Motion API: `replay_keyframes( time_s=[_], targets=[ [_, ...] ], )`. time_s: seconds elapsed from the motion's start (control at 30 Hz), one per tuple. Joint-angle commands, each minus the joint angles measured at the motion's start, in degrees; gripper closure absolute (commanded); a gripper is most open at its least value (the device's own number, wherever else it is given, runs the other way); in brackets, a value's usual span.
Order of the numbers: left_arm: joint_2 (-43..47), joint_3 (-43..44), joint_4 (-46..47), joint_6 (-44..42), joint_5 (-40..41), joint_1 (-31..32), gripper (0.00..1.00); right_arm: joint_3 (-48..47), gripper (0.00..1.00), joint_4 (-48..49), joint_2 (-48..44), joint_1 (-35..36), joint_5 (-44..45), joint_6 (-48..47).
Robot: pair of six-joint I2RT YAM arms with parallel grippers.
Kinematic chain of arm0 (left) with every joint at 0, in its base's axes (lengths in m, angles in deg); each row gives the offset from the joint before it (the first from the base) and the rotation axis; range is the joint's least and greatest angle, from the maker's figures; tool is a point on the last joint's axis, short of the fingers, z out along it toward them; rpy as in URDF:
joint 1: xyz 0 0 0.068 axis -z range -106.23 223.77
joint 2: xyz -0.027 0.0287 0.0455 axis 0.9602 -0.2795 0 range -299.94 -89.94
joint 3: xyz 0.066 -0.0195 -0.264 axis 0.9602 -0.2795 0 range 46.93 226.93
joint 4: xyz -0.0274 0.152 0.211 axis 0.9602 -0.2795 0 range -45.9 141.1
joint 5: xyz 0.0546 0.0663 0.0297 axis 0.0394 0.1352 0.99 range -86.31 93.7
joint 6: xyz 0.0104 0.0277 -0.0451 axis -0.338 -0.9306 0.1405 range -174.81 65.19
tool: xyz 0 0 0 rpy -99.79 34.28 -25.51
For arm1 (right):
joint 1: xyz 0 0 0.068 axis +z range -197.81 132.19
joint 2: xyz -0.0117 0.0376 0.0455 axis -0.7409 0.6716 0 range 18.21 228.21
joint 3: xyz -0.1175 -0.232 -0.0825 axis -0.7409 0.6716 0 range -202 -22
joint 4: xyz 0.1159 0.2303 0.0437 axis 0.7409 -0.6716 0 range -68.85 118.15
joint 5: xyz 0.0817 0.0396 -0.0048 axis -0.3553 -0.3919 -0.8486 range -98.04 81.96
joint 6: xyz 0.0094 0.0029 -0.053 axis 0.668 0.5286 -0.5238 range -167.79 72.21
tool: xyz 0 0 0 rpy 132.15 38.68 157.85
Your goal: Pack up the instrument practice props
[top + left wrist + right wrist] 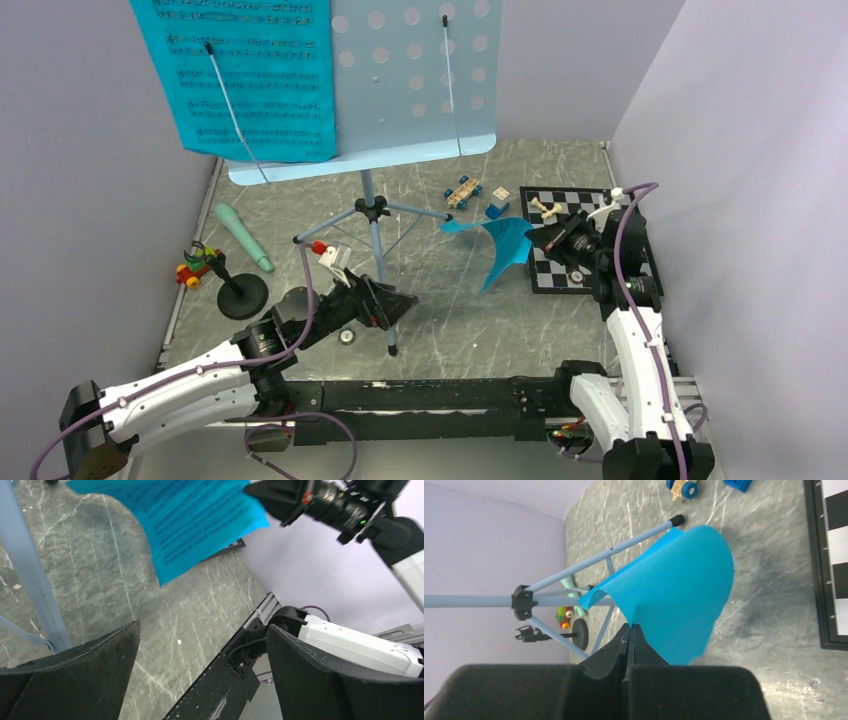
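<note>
Turquoise paper, one printed music sheet (505, 245), hangs curled and drooping above the desk (450, 330), between the nearest tripod foot of the pale-blue music stand (415, 90) and the chessboard (575, 200); whether its lowest corner brushes the desk I cannot tell.

The hold looks thin, taken at one edge only, so a quick swing could probably let the sheet slide out or crease; the loose end floats near the tripod foot and might catch on it; the arm carrying it reaches over the chessboard, where a low pass could knock the pieces.

The right jaws are pressed together on that edge of the sheet, the wrist view showing nothing but paper between their tips; the left jaws stand wide apart, holding and touching nothing, high over the desk just beside a tripod leg; a careless nudge there could rock the tall stand.

A second music sheet (250, 80) sits on the stand's perforated tray under a wire retainer; the mint-green microphone (243, 237) lies flat at the left, near its black round-based stand (241, 295); none of these is packed yet.
</note>
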Motion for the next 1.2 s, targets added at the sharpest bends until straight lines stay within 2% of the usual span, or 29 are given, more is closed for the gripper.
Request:
replay_keyframes(
  time_s=[0.0,0.1,0.3,0.6,1.0,1.03,1.17],
  targets=[
    [-1.8,2.3,0.9,-0.1,-1.3,0.3,0.01,0.4,1.0,-2.1,1.1,-0.3,4.1,-1.6],
    [-2.3,2.7,0.3,0.0,-1.5,0.3,0.01,6.1,1.0,2.3,2.9,-2.5,3.4,-0.2],
    [-1.9,1.8,0.8,0.7,-1.6,0.3,0.01,18.0,1.0,16.2,6.9,-10.6,-8.0,8.6],
    [-2.3,1.3,1.3,0.8,-1.8,0.3,0.01,16.3,1.0,14.8,8.9,-10.5,-6.6,6.2],
    [-1.8,-0.6,2.4,1.8,-1.6,0.3,0.01,11.2,1.0,10.6,17.9,-10.6,-1.7,-0.2],
    [-1.9,-0.7,2.5,1.8,-1.6,0.3,0.01,11.1,0.97,10.8,18.7,-10.5,-1.6,-0.4],
    [-2.0,-0.6,1.9,1.8,-1.9,0.3,0.01,9.7,0.59,10.0,20.0,-10.5,-1.1,-1.2]
  ],
)
